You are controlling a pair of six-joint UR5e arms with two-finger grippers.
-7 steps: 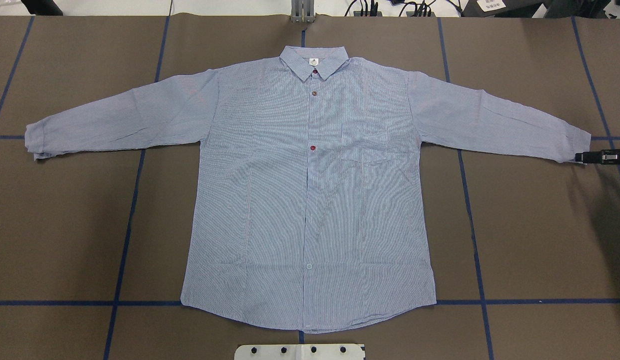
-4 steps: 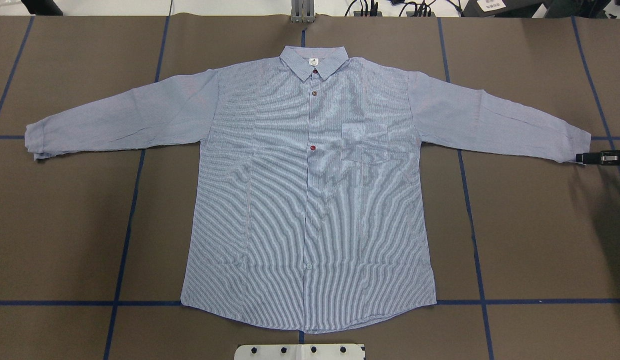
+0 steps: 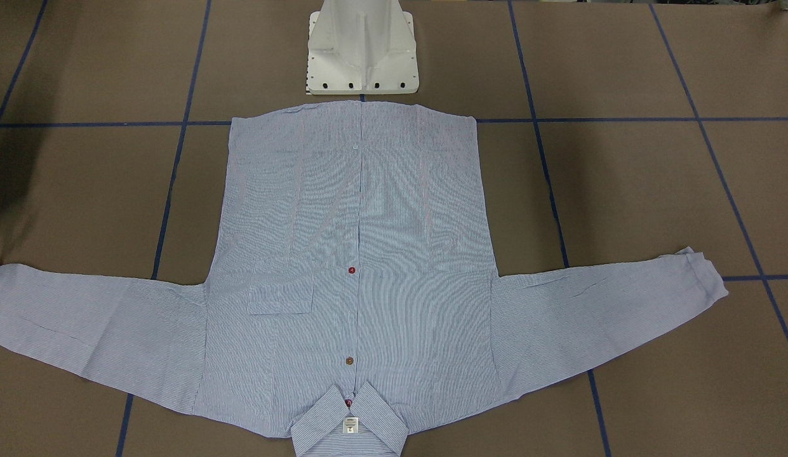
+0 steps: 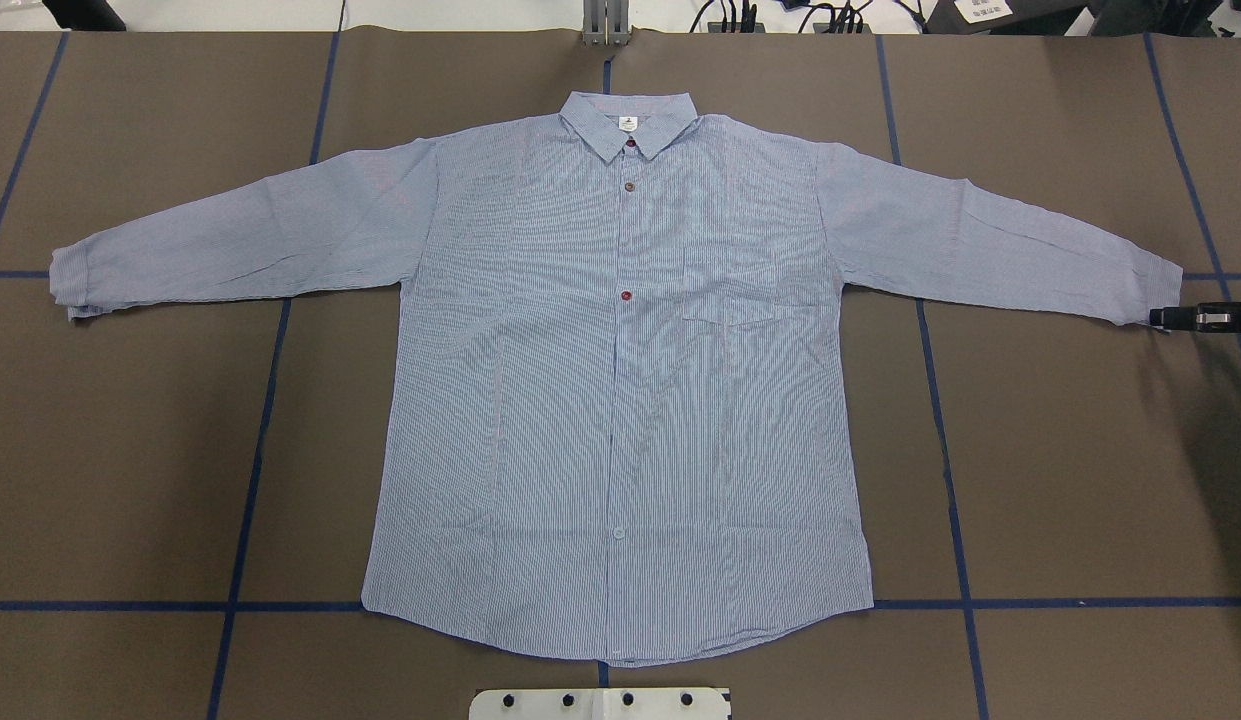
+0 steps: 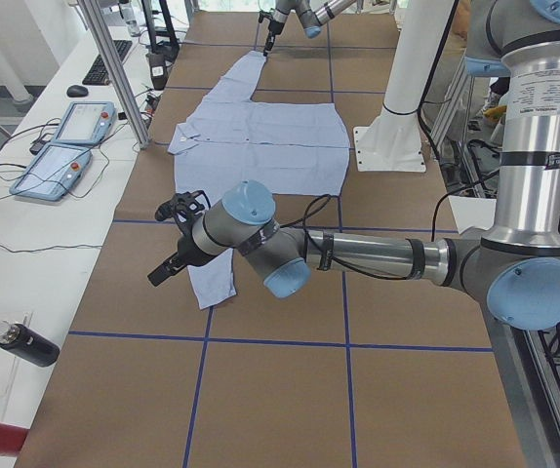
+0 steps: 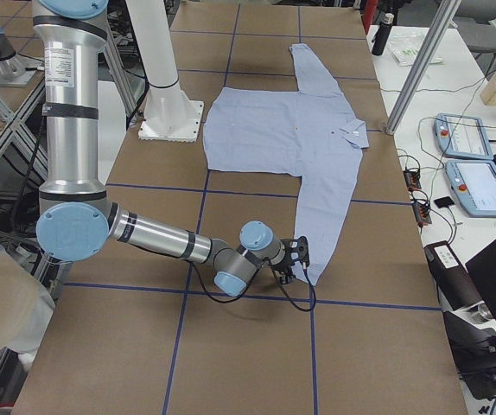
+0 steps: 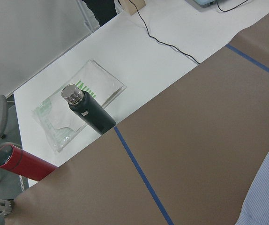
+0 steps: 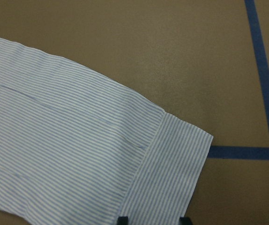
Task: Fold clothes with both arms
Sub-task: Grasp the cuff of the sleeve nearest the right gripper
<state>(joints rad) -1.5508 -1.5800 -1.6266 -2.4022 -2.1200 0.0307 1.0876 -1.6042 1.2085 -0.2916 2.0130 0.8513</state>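
Black R claw (image 4: 1157, 318) at shirt (image 4: 620, 400) cuff — jaws apart | L arm (image 5: 378, 255) outstretched, low

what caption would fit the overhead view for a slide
Striped shirt laid flat, front up, on the brown table, right hand at the edge of one cuff.

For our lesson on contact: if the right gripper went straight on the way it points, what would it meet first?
Probably the sleeve cuff of the shirt: the right gripper points at its edge with nothing between, though height is unclear.
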